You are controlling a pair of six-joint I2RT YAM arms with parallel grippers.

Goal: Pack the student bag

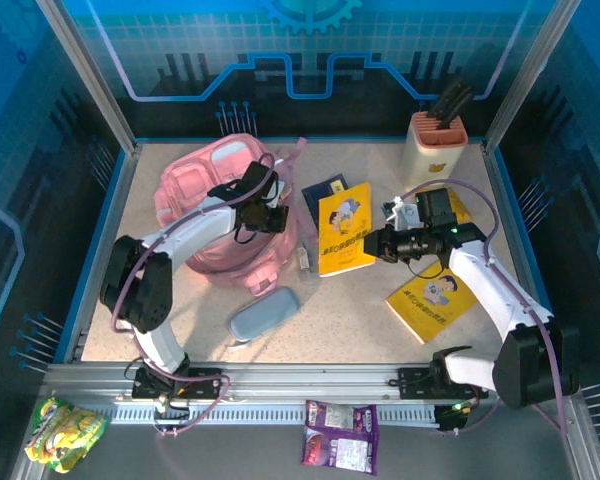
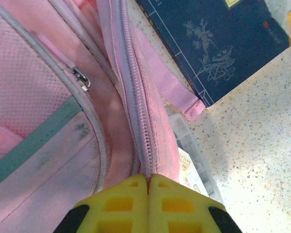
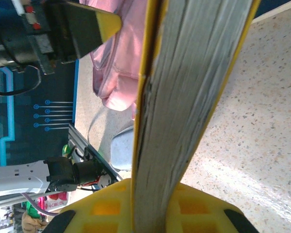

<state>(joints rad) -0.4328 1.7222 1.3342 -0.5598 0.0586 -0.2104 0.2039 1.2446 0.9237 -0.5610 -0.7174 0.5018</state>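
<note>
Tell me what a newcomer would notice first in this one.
The big pink student bag at the table's far left stands out, with the left gripper at its right side, jaws pinched on the zip edge. Just right of the bag, near the table's middle, the right gripper clamps a yellow book by its edge.

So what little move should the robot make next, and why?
Probably the left claw should lift the zip edge of the student bag to make a gap. That claw is shut on the pink edge by the zip, and the right claw grips the yellow book, which needs somewhere to slide in.
</note>
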